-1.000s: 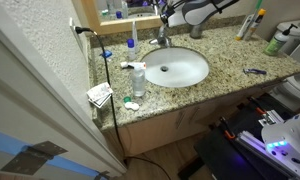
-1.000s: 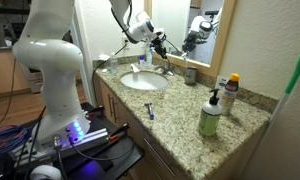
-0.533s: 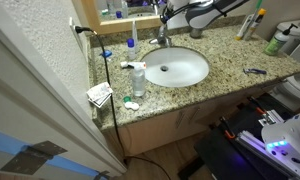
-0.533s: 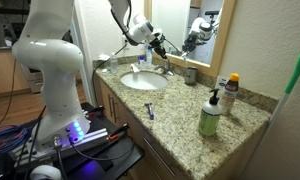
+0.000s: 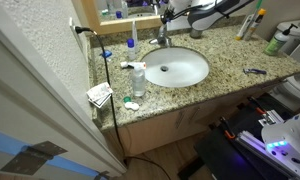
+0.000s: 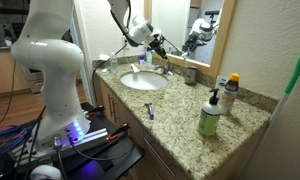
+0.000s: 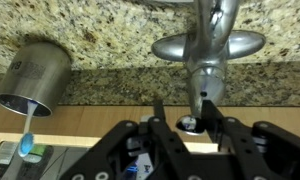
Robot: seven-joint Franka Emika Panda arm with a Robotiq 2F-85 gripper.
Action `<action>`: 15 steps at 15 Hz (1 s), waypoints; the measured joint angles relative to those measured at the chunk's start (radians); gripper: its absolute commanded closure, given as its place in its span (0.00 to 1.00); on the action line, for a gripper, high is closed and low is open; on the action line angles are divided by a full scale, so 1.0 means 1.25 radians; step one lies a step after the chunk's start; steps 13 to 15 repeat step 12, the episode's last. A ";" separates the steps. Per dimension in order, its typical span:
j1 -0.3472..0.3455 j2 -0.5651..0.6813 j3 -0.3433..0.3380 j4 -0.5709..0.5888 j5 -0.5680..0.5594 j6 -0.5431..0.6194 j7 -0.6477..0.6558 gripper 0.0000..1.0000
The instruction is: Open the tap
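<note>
Gripper point(image 7: 186, 116): jaws apart, straddling tap point(image 7: 207, 48) lever's tip. Tap: rigid, smooth, likely slippery metal; best hold, lever's free end.

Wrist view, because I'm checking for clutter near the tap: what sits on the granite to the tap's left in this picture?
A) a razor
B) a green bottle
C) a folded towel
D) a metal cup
D: a cylindrical metal cup shows at picture-left of the tap, with no bottle, towel or razor in that view.
</note>
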 measured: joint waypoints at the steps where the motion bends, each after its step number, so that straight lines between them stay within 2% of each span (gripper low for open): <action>1: -0.018 -0.004 0.018 0.000 0.021 -0.013 -0.026 0.19; 3: -0.049 -0.011 0.042 0.000 0.123 -0.026 -0.140 0.05; 5: -0.116 -0.025 0.105 -0.004 0.218 -0.059 -0.259 0.00; 12: -0.534 -0.144 0.440 -0.043 0.498 -0.294 -0.693 0.00; 15: -0.534 -0.144 0.440 -0.043 0.498 -0.294 -0.693 0.00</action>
